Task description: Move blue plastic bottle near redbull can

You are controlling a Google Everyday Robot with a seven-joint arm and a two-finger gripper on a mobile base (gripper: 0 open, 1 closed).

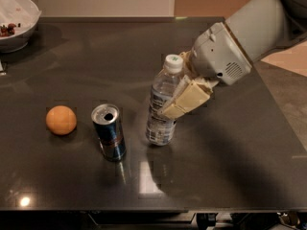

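A dark, glossy surface [230, 176] carries pale patches of reflected light along its near edge. Just behind them stands a slim drink can [109, 132], upright, its blue-and-silver metal wall bearing a red mark and its silver top pierced by an open tab hole. To the can's left, close but apart, lies a round orange fruit [61, 120] with a matte skin. To the can's right, near but not touching, is a clear water bottle [162, 110] of ribbed plastic, with a white screw cap and a white-and-blue label. It is tilted, with its cap leaning away to the right. Whether its base rests on the surface cannot be told. The robot's hand [173, 108] is closed round the bottle's middle, and one flat, cream-coloured finger [186, 99] lies across the front of the label. Behind the hand, a boxy grey wrist housing joins a smooth, rounded arm [256, 25] reaching in from the upper right. At the far left corner sits a white bowl [19, 36] holding dark scraps.
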